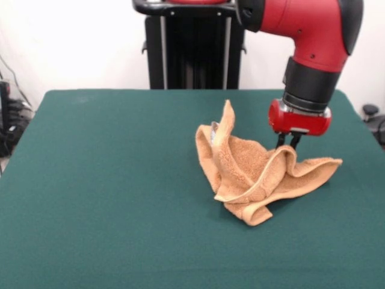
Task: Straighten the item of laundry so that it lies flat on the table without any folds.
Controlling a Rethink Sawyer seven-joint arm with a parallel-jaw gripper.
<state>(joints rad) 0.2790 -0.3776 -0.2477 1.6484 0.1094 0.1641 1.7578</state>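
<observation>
My fingers [287,143] looked pinched shut on a raised fold of the crumpled orange-tan terry towel [255,174], which sprawled mostly left and nearer across the dark green felt surface [102,192].

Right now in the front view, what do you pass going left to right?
Bare dark green felt table → crumpled orange-tan terry-cloth towel → red and black robot gripper at the towel's raised fold.

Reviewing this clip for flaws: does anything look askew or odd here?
The towel is far from flat: bunched and folded, one corner standing up, an edge raised at the gripper. The table shows no spill or damage.
</observation>
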